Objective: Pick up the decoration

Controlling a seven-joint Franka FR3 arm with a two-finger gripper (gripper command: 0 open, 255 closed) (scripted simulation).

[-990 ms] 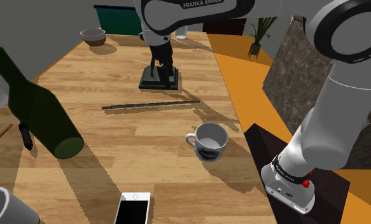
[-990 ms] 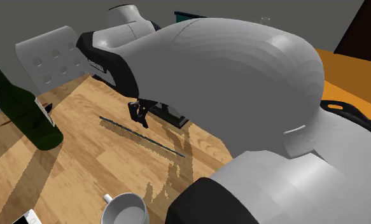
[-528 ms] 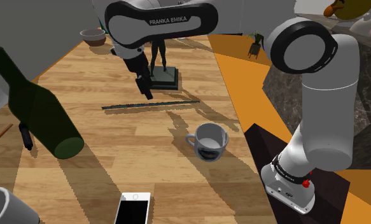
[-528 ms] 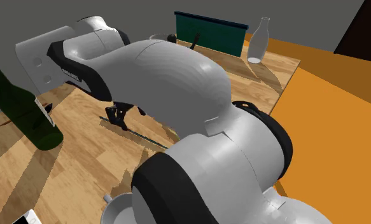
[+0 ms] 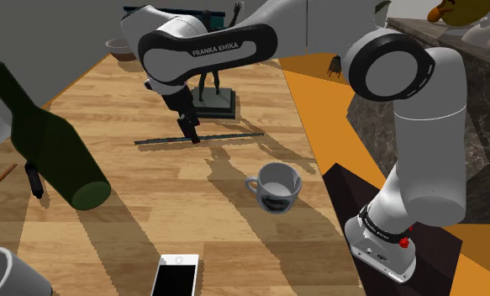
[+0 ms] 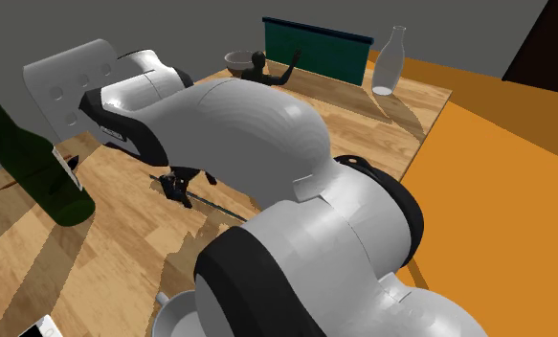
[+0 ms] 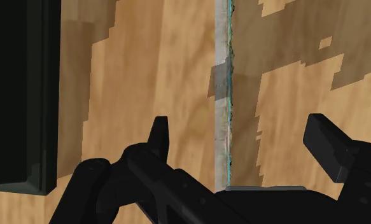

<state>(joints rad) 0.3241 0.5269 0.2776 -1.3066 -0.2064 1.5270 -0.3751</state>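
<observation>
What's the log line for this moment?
end effector: open, empty | position: straddling rod, beside statue | statue: on table, not held

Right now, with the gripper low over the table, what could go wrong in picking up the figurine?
1. The open gripper straddles the thin dark rod, not the dark figurine; closing here would probably take the rod.
2. The figurine stands tall on its square base, close beside the gripper; a low sideways move might topple it.
</observation>
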